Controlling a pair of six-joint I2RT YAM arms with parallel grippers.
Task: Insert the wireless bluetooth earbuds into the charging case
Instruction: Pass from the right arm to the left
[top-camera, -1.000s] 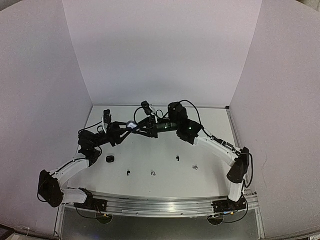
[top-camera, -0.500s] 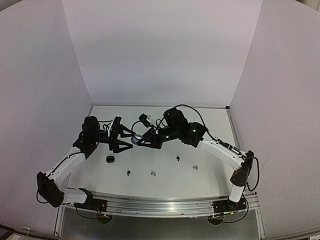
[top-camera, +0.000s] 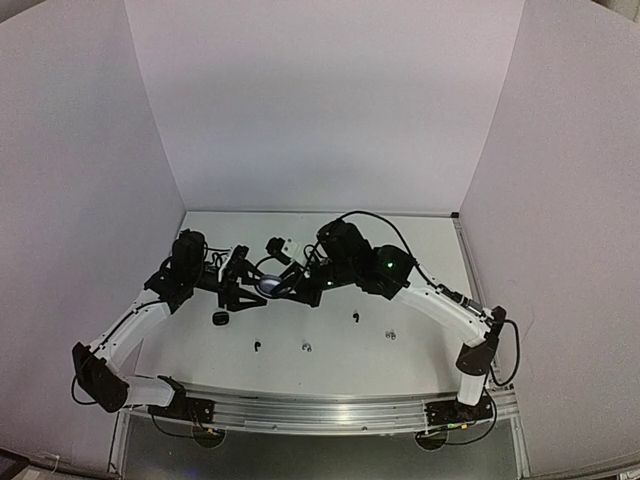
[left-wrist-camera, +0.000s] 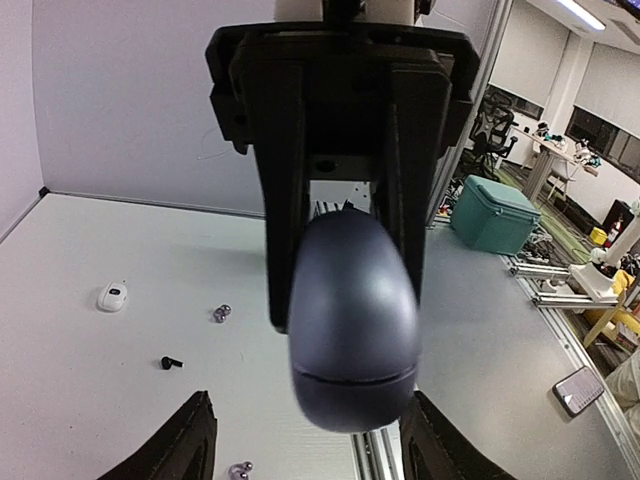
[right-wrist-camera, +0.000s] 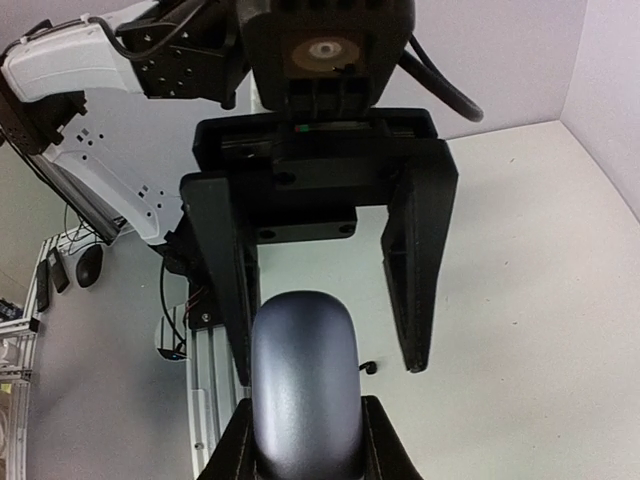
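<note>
Both grippers have moved closer to the bases. Right gripper clamps the closed slate-blue pebble-shaped case, long axis pointing into the spread-open left gripper; tiny earbuds lie loose below, nearer the bases.

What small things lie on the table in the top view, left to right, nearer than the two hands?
Small black case → black earbud → grey earbud → second black earbud → second grey earbud.
</note>
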